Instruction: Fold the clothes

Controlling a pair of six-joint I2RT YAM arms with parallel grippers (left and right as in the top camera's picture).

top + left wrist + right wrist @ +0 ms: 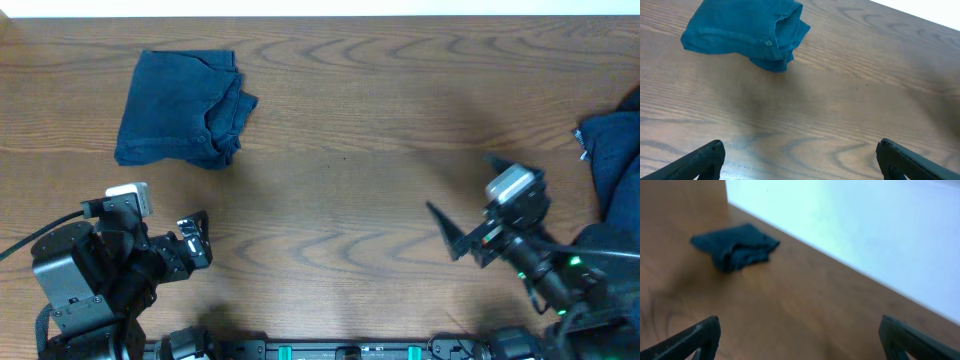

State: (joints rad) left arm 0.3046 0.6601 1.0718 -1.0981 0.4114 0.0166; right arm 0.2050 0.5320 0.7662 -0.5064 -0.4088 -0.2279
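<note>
A folded dark navy denim garment [182, 108] lies at the table's far left; it also shows in the left wrist view [745, 31] with a small button, and blurred in the right wrist view [735, 246]. More navy clothes [612, 160] lie at the right edge, partly cut off. My left gripper [195, 240] is open and empty near the front left, well short of the folded garment; its fingers are wide apart in the left wrist view [799, 157]. My right gripper [462, 215] is open and empty at the front right, its fingers spread in the right wrist view [800, 335].
The wooden table [350, 180] runs to a white far edge [320, 8]. The arm bases and a black rail [340, 348] sit along the front edge. A cable [30, 240] trails from the left arm.
</note>
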